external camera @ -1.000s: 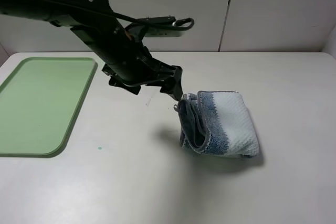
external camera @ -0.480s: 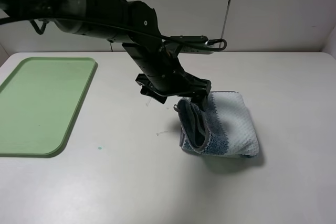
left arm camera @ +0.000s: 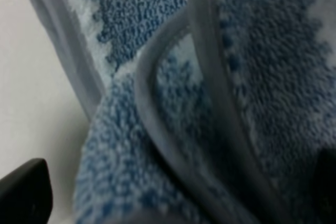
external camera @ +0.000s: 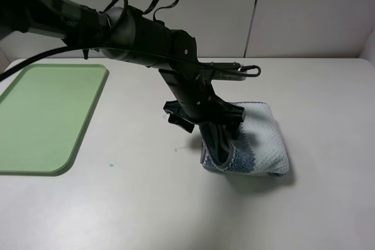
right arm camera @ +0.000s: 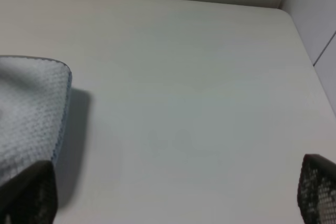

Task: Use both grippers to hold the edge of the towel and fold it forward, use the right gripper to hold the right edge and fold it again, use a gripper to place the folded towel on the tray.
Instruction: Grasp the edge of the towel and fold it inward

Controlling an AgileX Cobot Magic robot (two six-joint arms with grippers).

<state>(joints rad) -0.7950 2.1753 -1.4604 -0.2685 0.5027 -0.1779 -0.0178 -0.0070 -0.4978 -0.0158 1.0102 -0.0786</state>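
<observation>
Two spread claws, left claw (external camera: 218,126) over the unlabelled folded towel (external camera: 258,141), right claw (right arm camera: 173,195) beside it

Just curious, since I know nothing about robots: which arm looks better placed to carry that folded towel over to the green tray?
The left. Its end effector is open right over the folded towel, and the tray lies on its side. The right arm doesn't show in the overhead view.

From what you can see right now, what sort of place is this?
Probably a robot test bench: a bare white table walled by plain panels, holding only a green tray and a folded towel.
</observation>
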